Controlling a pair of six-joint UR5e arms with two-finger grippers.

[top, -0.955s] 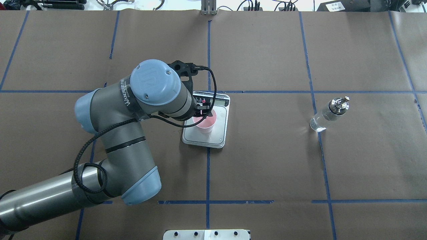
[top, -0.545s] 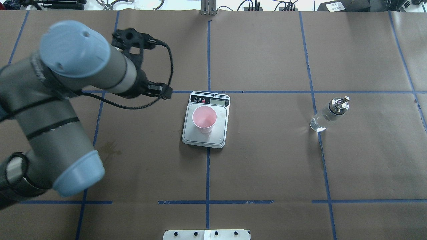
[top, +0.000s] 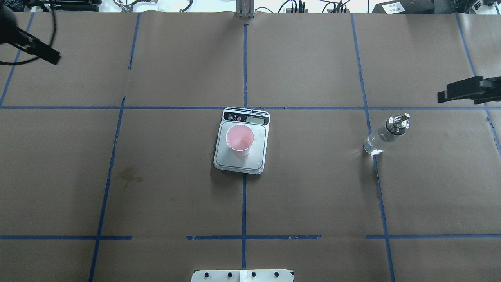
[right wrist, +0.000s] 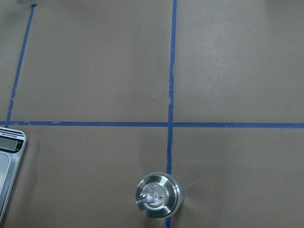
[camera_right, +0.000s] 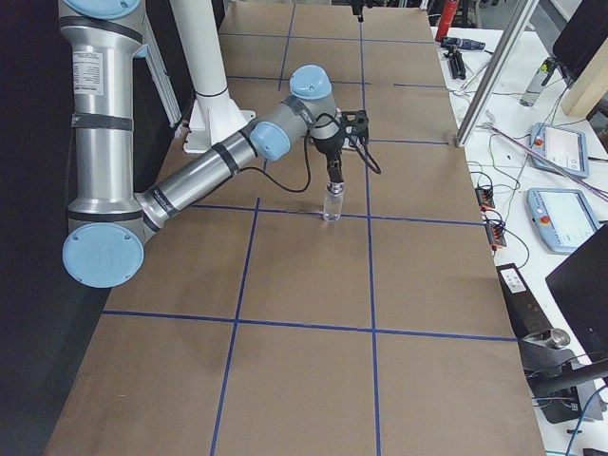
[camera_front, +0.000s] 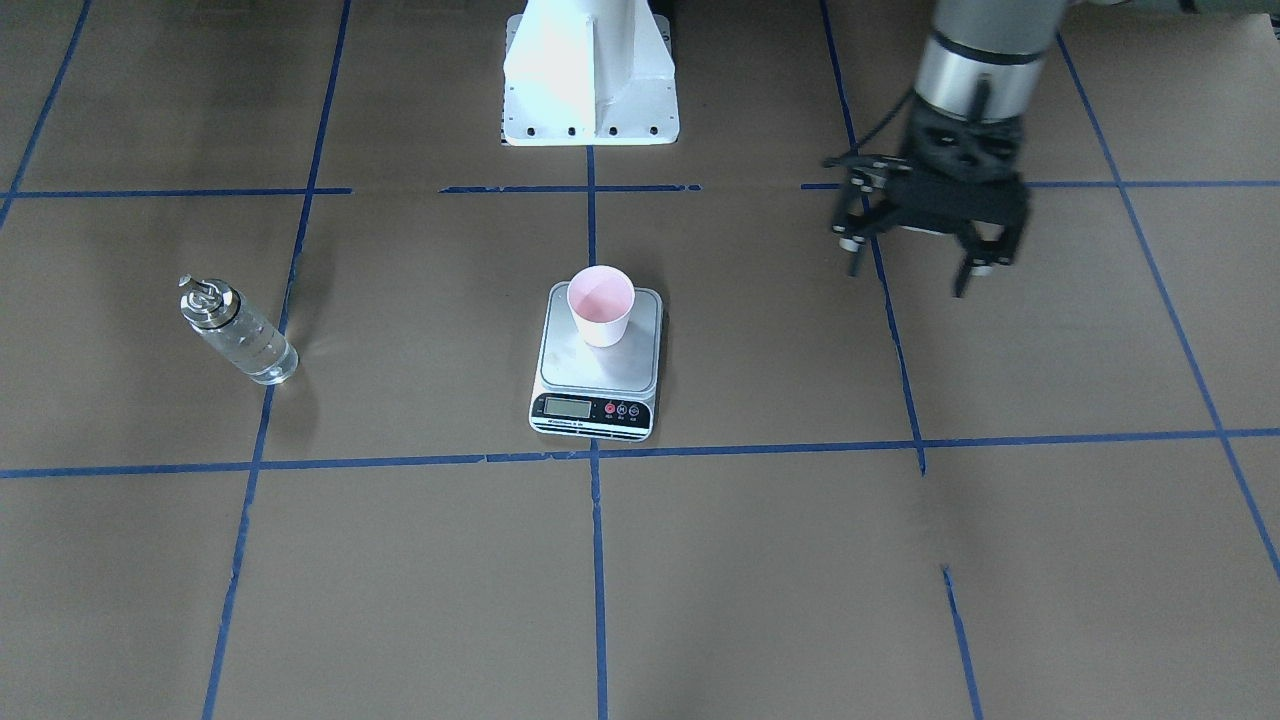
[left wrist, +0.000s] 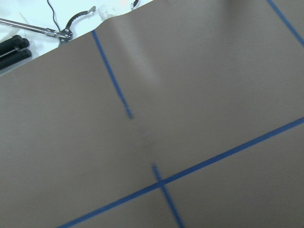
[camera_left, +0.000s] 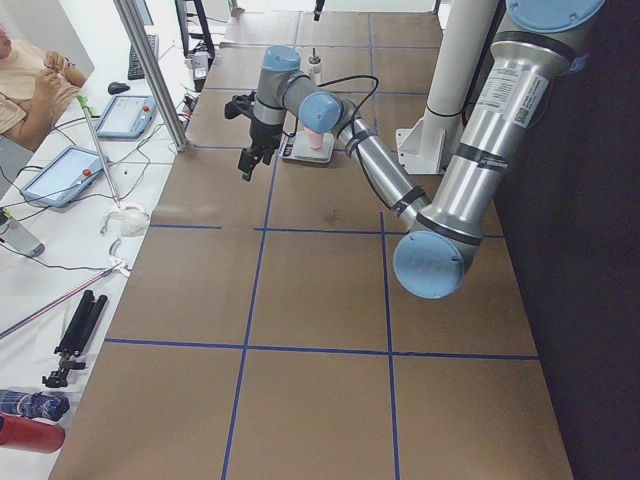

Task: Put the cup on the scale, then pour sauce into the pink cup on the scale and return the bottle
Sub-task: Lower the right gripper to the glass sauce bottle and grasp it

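Left pincer [camera_front: 910, 268] hangs open, empty; the right pincer [top: 454, 93] does too. Cup [top: 240, 141] stands on scale [top: 256, 160]; bottle [top: 379, 139] stands untouched at scale's 3 o'clock overhead, so pouring and returning remain.

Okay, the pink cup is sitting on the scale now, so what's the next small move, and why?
Probably lower the right claw around the bottle, standing upright and untouched. The cup already sits on the scale, the left claw is open and well clear, and the right wrist view looks down onto the bottle's silver cap.
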